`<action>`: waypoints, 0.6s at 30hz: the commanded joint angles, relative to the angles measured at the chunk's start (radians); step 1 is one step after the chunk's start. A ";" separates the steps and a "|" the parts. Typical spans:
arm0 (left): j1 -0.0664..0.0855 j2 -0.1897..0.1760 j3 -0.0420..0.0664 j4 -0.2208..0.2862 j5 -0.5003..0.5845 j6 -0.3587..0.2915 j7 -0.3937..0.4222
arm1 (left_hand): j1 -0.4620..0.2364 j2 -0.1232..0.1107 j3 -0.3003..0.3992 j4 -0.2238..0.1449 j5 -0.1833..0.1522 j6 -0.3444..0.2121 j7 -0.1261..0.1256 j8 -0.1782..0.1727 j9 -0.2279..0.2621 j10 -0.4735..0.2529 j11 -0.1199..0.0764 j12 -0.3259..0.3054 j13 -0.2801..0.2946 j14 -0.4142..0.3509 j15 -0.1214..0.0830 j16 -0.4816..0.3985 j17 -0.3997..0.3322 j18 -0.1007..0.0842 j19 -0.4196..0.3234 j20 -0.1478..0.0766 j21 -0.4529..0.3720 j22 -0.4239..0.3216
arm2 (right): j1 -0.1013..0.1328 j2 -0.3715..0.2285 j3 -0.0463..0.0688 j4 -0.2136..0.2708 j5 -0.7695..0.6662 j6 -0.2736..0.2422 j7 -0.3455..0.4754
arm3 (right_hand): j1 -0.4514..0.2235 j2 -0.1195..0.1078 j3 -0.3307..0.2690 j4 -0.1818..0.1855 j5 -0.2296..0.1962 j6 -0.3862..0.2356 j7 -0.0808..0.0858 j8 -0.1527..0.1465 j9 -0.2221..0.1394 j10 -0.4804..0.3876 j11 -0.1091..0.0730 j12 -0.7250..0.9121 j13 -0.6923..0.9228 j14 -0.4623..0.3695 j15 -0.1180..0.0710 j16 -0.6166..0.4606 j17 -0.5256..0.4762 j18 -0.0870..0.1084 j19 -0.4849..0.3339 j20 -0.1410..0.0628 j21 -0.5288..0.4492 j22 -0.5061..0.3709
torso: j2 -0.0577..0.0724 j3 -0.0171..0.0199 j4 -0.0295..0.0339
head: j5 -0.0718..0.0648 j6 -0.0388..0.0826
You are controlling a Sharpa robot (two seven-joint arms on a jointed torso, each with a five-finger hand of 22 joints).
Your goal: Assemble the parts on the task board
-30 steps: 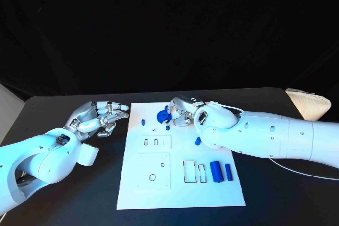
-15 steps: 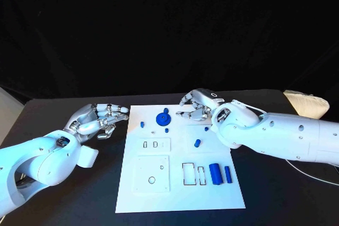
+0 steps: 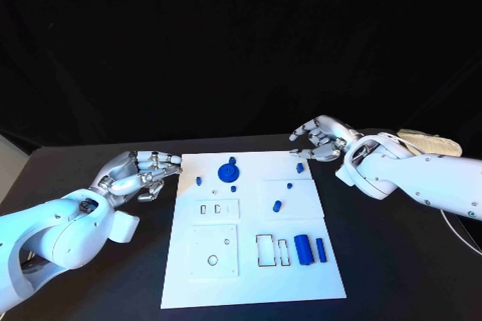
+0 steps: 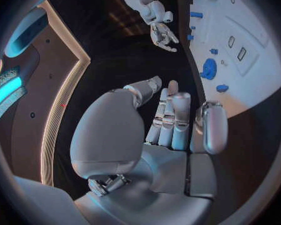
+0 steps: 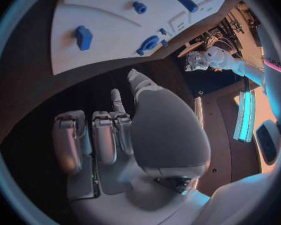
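Observation:
The white task board [image 3: 251,265] lies in the middle of the table. A round blue part [image 3: 229,172] sits near its far edge, with small blue pegs [image 3: 276,205] scattered around it. Two blue cylinders [image 3: 304,249] lie near the right edge beside rectangular slots. My right hand [image 3: 322,140] hovers past the board's far right corner, fingers apart, holding nothing. My left hand [image 3: 141,173] rests beside the board's far left edge, also holding nothing. In the left wrist view my left hand [image 4: 172,120] faces the board [image 4: 265,60] and the round part [image 4: 209,69].
A pale cloth-like object [image 3: 432,141] lies at the table's far right, behind my right arm. Black table [image 3: 402,265] surrounds the board on both sides. In the right wrist view a blue peg [image 5: 83,37] stands on the board [image 5: 115,20].
My right hand has let go of the round blue part and drawn back to the right, off the board. A small blue peg near the far right edge is now uncovered. My left hand stays put.

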 commanded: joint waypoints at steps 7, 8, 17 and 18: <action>0.000 0.008 0.000 -0.003 0.004 0.021 0.012 | -0.001 0.012 -0.002 -0.005 -0.003 -0.009 0.000 -0.005 0.001 -0.005 -0.002 0.005 0.002 -0.006 -0.002 -0.006 -0.001 -0.011 -0.004 0.000 -0.005 -0.001 | -0.010 -0.030 -0.005 -0.036 0.000 0.109 0.105 | 0.017 -0.011 -0.010 -0.006 -0.015 -0.019 0.002 -0.011 -0.005 0.098 0.014 -0.004 0.258 0.095 0.012 -0.003 0.218 -0.014 0.105 0.011 0.005 0.264 | 0.000 -0.0015 0.0044 | -0.006 -0.003; 0.000 0.008 0.000 -0.003 0.004 0.021 0.012 | -0.001 0.012 -0.002 -0.005 -0.003 -0.009 0.000 -0.005 0.001 -0.005 -0.002 0.005 0.002 -0.006 -0.002 -0.006 -0.001 -0.011 -0.004 0.000 -0.005 -0.001 | -0.013 -0.033 -0.006 -0.039 -0.005 0.112 0.105 | 0.017 -0.012 -0.013 -0.005 -0.017 -0.021 0.003 -0.012 -0.005 0.098 0.014 -0.005 0.258 0.095 0.012 -0.003 0.218 -0.014 0.105 0.011 0.005 0.264 | 0.000 -0.0018 0.0046 | -0.006 -0.004; -0.001 0.009 0.000 -0.005 0.004 0.022 0.012 | -0.001 0.012 -0.002 -0.005 -0.003 -0.009 0.000 -0.005 0.001 -0.005 -0.002 0.005 0.002 -0.006 -0.002 -0.006 -0.001 -0.011 -0.004 0.000 -0.005 -0.001 | -0.032 -0.029 -0.010 -0.069 -0.043 0.125 0.097 | 0.030 -0.013 -0.019 -0.007 -0.017 -0.029 0.005 -0.016 -0.007 0.096 0.016 -0.007 0.256 0.095 0.014 -0.003 0.219 -0.014 0.105 0.013 0.005 0.264 | 0.002 -0.0016 0.0013 | -0.006 -0.005; -0.001 0.009 0.000 -0.005 0.004 0.022 0.012 | -0.001 0.012 -0.002 -0.005 -0.003 -0.009 0.000 -0.005 0.001 -0.005 -0.002 0.005 0.002 -0.006 -0.002 -0.006 -0.001 -0.011 -0.004 0.000 -0.005 -0.001 | -0.033 -0.028 -0.011 -0.070 -0.043 0.126 0.097 | 0.030 -0.013 -0.019 -0.007 -0.017 -0.029 0.005 -0.016 -0.007 0.096 0.016 -0.007 0.256 0.095 0.014 -0.003 0.219 -0.014 0.105 0.013 0.005 0.264 | 0.002 -0.0022 0.0022 | -0.008 -0.006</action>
